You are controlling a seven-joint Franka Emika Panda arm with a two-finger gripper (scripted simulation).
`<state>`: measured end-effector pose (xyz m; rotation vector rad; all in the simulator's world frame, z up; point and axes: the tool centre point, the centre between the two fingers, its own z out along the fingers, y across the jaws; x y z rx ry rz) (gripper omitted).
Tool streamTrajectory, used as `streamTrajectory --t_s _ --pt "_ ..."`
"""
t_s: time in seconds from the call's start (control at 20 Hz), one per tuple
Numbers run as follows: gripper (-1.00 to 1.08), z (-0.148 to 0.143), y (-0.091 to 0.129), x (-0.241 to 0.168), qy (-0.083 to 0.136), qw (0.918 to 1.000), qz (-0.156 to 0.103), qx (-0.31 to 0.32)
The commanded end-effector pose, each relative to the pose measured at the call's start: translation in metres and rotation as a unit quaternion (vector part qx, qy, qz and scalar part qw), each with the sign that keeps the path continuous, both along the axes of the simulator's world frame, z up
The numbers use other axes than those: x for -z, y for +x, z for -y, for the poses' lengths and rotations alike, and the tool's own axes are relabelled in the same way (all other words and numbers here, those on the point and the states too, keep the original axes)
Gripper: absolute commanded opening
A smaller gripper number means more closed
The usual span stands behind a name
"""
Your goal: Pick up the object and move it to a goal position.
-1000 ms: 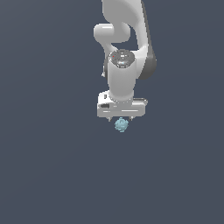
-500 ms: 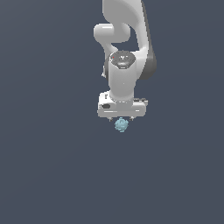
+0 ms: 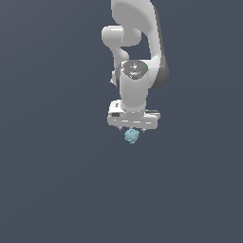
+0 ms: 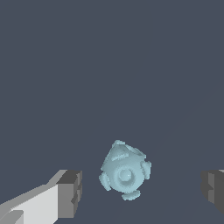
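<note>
claw (image 4: 140, 190) spread wide, its fingers (image 4: 70, 193) flanking the blue-teal object (image 4: 124, 171) without touching, plain dark ground all round.

We see a pale blue-teal object (image 4: 124, 171), bumpy, with lighter highlights on the knobs and slightly darker teal in the hollows. The gripper (image 3: 133, 127) body is white with small dark marks on its face. Its fingers (image 4: 52, 200) are white with dark grey pads. The arm (image 3: 136, 52) is white with a dark grey band at the joint. The floor (image 3: 47, 166) is plain slate blue-grey, no pattern.
</note>
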<state>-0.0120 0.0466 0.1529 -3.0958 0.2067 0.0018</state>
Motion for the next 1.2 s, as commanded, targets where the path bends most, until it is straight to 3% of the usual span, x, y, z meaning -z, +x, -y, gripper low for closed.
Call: streamTrajectory --t_s 0.0,0.3,0.65,1.15 --pt "1.00 -0.002 -0.004 0.007 -0.002 0.9997 -0.001 0.024" --pt "1.00 -0.005 -0.016 0.026 -0.007 0.9955 -0.004 0.094" --pt "1.00 -0.009 -0.031 0.046 -0.013 0.9850 -0.005 0.172" --pt "1.00 -0.010 -0.043 0.062 -0.018 0.9723 -0.005 0.233"
